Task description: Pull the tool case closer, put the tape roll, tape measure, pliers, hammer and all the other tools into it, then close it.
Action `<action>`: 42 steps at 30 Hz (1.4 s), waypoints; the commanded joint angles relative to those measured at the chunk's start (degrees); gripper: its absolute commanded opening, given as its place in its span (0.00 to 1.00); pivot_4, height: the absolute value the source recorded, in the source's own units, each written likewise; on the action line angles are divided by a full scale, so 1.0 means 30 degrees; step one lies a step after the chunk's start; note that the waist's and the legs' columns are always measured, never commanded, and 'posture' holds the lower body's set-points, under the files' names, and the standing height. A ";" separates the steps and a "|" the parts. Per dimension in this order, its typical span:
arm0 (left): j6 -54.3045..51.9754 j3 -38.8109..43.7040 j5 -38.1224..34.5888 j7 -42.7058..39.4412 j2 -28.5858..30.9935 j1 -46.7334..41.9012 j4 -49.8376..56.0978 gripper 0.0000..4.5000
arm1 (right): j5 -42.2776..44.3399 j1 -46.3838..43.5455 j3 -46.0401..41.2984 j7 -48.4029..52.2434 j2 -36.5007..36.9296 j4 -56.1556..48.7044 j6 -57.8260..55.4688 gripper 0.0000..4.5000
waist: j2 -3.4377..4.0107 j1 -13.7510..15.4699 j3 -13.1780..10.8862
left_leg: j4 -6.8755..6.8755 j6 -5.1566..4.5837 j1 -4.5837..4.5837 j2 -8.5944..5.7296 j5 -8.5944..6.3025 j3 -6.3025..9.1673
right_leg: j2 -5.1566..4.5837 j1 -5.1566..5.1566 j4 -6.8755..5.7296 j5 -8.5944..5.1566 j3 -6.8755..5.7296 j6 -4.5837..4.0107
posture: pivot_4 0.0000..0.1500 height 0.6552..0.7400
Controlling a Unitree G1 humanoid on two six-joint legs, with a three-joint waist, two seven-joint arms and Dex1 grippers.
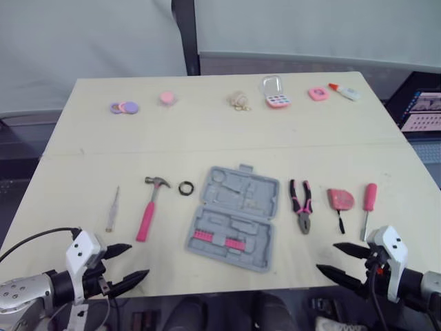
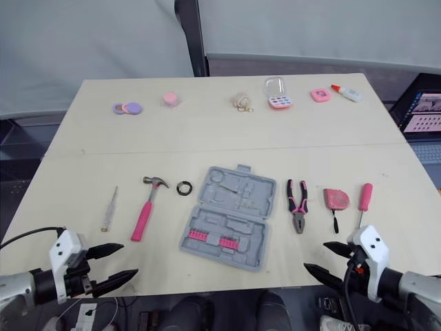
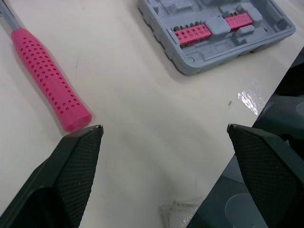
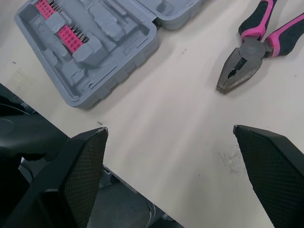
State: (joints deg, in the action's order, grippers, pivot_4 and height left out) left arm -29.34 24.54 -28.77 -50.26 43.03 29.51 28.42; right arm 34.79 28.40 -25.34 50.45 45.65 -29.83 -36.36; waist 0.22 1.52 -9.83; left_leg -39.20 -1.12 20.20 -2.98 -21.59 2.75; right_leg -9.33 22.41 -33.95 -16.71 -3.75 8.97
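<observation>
Counter (image 1: 207, 138) edge, left side: your left pincer (image 1: 138, 261) hovers spread wide, the hammer (image 1: 149, 207) just beyond it and the tape roll (image 1: 186, 187) past that. The tool case (image 1: 234, 217) lies unfolded between your pincers. Pliers (image 1: 301, 205), tape measure (image 1: 340, 200) and screwdriver (image 1: 368, 201) lie beyond your right pincer (image 1: 327, 257), equally wide.

Ahead of the black left claw (image 1: 138, 261), the hammer (image 1: 145, 219) has a pink handle dotted with holes. Ahead of the right claw (image 1: 327, 257), the pliers (image 1: 301, 205) have pink-and-black grips; between the claws, the grey case (image 1: 234, 217) holds pink strips.
</observation>
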 commanded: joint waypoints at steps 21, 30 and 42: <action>-0.1063 0.0104 -0.0565 0.0149 -0.0004 -0.0982 0.0211 1.00 | 0.0385 0.0142 -0.0474 0.0033 0.0082 -0.0411 -0.0599 0.99 | -0.0001 0.0004 0.0000 | 0.0000 0.0000 0.0000 -0.0003 0.0000 0.0000 | 0.0000 0.0000 -0.0002 0.0000 0.0000 0.0000 | 1.00 1.00; -0.6478 -0.0262 -0.4679 -0.0476 0.2250 -0.6155 -0.1016 0.72 | 0.2063 -0.1450 -0.0796 -0.0438 0.1564 -0.2095 -0.3560 0.71 | -0.0002 -0.0026 0.0003 | -0.0045 0.0000 -0.0001 -0.0002 0.0001 0.0016 | 0.0003 0.0002 -0.0057 0.0000 0.0000 0.0000 | 1.00 1.00; -0.5595 -0.6340 -0.2081 -0.2071 0.2905 -1.4676 -0.6446 0.01 | 0.3150 -0.7832 0.2279 -0.3490 0.1709 -0.2417 -0.6802 0.00 | 0.0008 -0.0045 0.0007 | -0.0021 0.0003 -0.0006 -0.0027 0.0000 0.0013 | 0.0003 0.0050 -0.0121 0.0001 -0.0021 0.0001 | 1.00 1.00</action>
State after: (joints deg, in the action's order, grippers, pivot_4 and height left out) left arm -48.31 7.15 -37.13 -55.44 51.93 -12.80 10.50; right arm 43.83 6.11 -19.38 41.77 51.15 -36.34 -56.09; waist 0.24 1.39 -9.81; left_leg -39.27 -1.11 20.18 -3.07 -21.59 2.79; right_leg -9.33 22.56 -34.30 -16.71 -3.82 8.97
